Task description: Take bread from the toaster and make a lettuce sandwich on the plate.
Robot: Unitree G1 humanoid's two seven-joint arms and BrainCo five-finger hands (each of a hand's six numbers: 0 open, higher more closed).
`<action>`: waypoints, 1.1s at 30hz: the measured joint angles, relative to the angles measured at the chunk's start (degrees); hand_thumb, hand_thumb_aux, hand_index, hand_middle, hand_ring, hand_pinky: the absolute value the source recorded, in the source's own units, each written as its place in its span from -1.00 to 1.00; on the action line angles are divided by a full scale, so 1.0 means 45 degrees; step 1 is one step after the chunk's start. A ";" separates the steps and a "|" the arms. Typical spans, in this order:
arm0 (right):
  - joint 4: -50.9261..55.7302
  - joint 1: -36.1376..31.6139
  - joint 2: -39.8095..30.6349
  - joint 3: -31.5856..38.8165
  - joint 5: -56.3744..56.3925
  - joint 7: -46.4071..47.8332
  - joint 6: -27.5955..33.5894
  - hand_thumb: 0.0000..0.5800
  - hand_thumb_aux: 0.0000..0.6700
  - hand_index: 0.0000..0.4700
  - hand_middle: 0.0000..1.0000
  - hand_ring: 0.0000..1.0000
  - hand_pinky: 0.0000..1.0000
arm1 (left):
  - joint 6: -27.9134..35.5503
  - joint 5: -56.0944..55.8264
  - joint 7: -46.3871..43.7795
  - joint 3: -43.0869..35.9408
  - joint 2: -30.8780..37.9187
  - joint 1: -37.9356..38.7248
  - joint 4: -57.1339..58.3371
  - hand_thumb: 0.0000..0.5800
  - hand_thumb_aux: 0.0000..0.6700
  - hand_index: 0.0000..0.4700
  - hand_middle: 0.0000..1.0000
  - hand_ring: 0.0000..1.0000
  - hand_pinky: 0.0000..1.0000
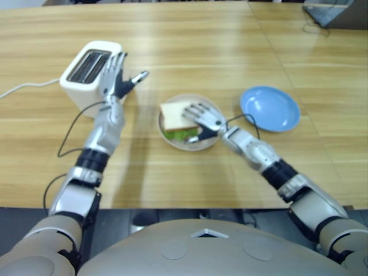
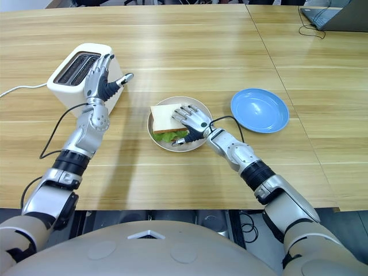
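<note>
A white toaster (image 2: 72, 75) stands at the left of the wooden table, its two slots dark. My left hand (image 2: 102, 80) is raised right beside its near right side, fingers spread and open, holding nothing. A beige plate (image 2: 198, 108) lies in the middle with a sandwich on it: a slice of white bread (image 2: 164, 118) on top and green lettuce (image 2: 167, 137) showing at its near edge. My right hand (image 2: 192, 122) rests on the right part of the bread, fingers stretched flat over it, not closed around it.
An empty blue plate (image 2: 260, 110) lies to the right of the beige one. The toaster's white cord (image 2: 20, 89) runs off to the left. A laptop (image 2: 336, 17) with cables sits at the far right corner. A seam (image 2: 270, 57) joins two tabletops.
</note>
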 measured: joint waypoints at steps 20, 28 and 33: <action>-0.7855 0.6892 -0.3188 -0.5877 0.9600 0.5958 -0.0267 1.00 1.00 0.96 1.00 1.00 1.00 | -0.2359 -0.4780 -1.0109 -0.0509 0.4000 0.5719 -0.6841 1.00 1.00 0.96 1.00 1.00 1.00; -1.0345 0.9525 -0.4518 -0.5500 1.1515 0.9541 0.0238 1.00 1.00 0.96 1.00 1.00 1.00 | -0.1064 -0.4588 -1.2516 -0.0942 0.5161 0.6759 -0.7350 1.00 1.00 0.96 1.00 1.00 1.00; -1.0499 0.9088 -0.4336 -0.5416 1.1363 1.0062 0.0668 1.00 1.00 0.96 1.00 1.00 1.00 | -0.0725 -0.3881 -1.2508 -0.1153 0.4679 0.5927 -0.5989 1.00 1.00 0.96 1.00 1.00 1.00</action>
